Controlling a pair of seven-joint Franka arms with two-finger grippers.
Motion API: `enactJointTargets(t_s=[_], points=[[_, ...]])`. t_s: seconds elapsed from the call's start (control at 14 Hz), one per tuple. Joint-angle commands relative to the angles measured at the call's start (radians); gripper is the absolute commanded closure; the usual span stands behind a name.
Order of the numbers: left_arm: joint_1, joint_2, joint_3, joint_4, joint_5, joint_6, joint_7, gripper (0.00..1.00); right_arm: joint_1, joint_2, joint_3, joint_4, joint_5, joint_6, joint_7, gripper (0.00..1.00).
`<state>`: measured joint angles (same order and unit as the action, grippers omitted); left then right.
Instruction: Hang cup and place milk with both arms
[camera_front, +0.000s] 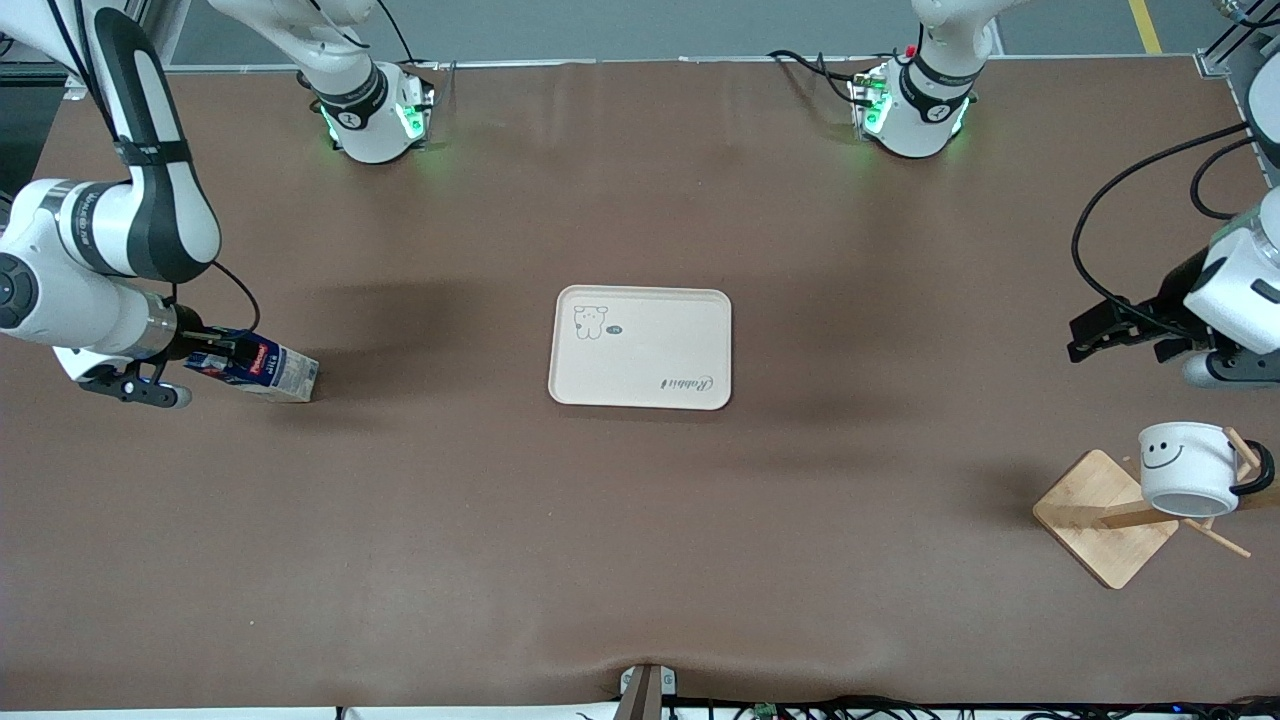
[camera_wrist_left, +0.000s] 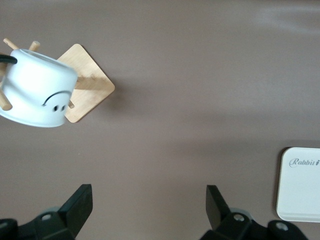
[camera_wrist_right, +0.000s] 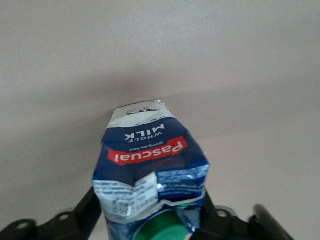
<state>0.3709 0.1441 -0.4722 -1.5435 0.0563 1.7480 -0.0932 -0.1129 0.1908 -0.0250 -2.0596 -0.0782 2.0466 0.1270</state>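
The milk (camera_front: 262, 369) is seen at the right arm's end of the table, the right gripper (camera_front: 222, 352) clasped around its top. It should be lifted upright and set squarely on the tray (camera_front: 640, 347). The cup (camera_front: 1188, 468) hangs on the wooden rack (camera_front: 1105, 517); the left gripper (camera_front: 1110, 333), fingers released, is moving above. The fingertips' contact with the carton is hidden.

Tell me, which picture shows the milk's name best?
The right wrist view: the milk is in its lower middle, red label readable, between the right pincer's fingers. The front view shows it small on the table; the left wrist view misses it.
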Motion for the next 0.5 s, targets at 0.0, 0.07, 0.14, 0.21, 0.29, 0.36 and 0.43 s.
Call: enactJointTargets(t_s=[0.0,0.07,0.14,0.21,0.29,0.36,0.43], points=[[0.005,-0.050,-0.011,0.002,0.020,-0.024,-0.016,0.00,-0.024,-0.019,0.020,-0.020,-0.020,0.017,0.000,0.00],[-0.021,-0.063,0.004,0.002,0.019,-0.027,-0.016,0.00,-0.024,-0.019,0.020,-0.017,-0.020,0.017,0.000,0.00],[-0.068,-0.092,0.062,0.000,0.019,-0.045,-0.016,0.00,-0.022,-0.019,0.020,-0.016,-0.021,0.017,0.000,0.00],[-0.135,-0.113,0.129,-0.001,0.014,-0.071,-0.013,0.00,-0.022,-0.019,0.020,-0.011,-0.021,0.017,0.000,0.00],[-0.185,-0.132,0.188,-0.001,0.004,-0.112,-0.010,0.00,-0.022,-0.017,0.020,0.004,-0.021,0.015,0.000,0.00],[-0.216,-0.149,0.222,-0.001,-0.004,-0.140,-0.008,0.00,-0.021,-0.016,0.020,0.021,-0.021,0.015,-0.001,0.00],[-0.245,-0.172,0.237,-0.009,-0.006,-0.165,-0.023,0.00,-0.019,-0.014,0.022,0.044,-0.021,0.012,-0.003,0.00]])
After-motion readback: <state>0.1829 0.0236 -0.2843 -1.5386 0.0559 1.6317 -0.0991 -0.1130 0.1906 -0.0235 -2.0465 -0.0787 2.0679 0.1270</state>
